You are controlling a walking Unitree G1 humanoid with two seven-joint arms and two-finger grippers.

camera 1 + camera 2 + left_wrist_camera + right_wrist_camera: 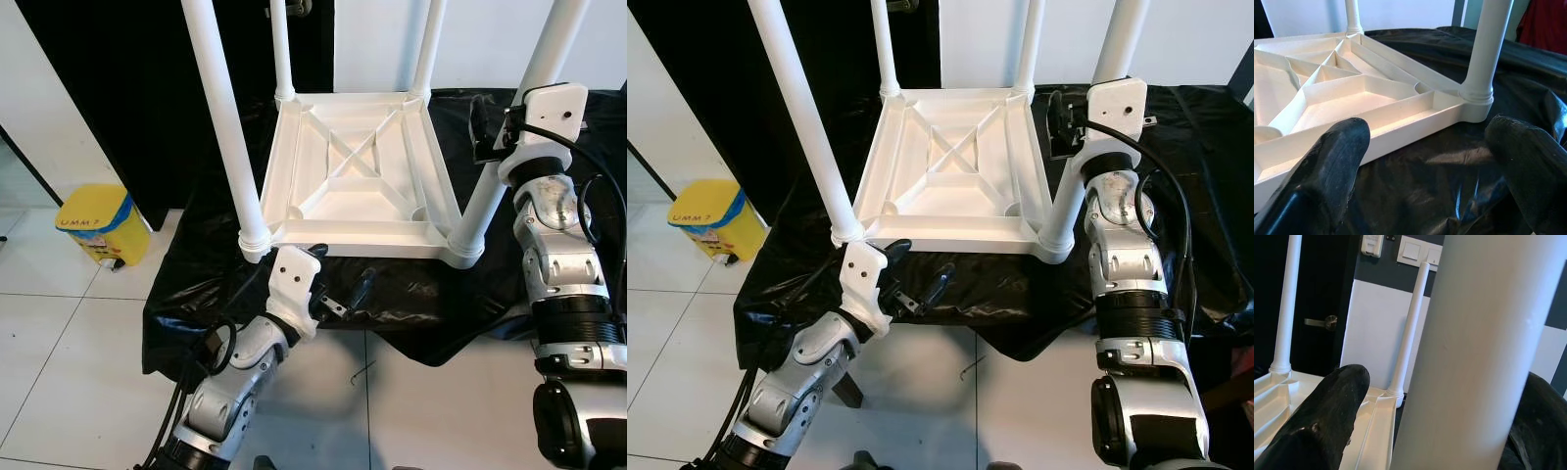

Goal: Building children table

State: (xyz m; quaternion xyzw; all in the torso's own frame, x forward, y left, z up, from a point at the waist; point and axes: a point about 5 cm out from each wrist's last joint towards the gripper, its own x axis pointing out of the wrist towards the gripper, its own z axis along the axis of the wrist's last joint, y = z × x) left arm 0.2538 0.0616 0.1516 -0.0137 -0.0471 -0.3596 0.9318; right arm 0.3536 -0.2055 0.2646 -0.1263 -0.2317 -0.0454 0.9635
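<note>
Legs up, the children table (358,171) lies inverted on a black sheet (196,284) spread over a work table, filling the centre of my left eye view. All four white legs stand in their corner sockets. My left pincer (338,284) hovers at 6 o'clock of the tabletop, just off its near rim, fingers spread and holding nothing. My right pincer (487,132) is up at 3 o'clock, at the near right leg (490,191). A yellow bin (98,223) sits at 9 o'clock, well apart.

My right eye view repeats this from a slight offset; here a wall (1185,44) behind the far legs is plainer.

My left wrist view looks along the spread fingers (1327,166) at the ribbed underside and one leg seated in its socket (1476,100), a joint detail the head views leave too small to judge.

My right wrist view shows what the others hide: the leg (1484,352) stands between my two right fingers (1327,416), which straddle it. Whether they press on it I cannot tell.

As I judge it, the risk is sideways force: if I push or twist this leg off its axis, the light frame could slide on the slick sheet, or the leg could tilt and bind in the socket rather than seat.
</note>
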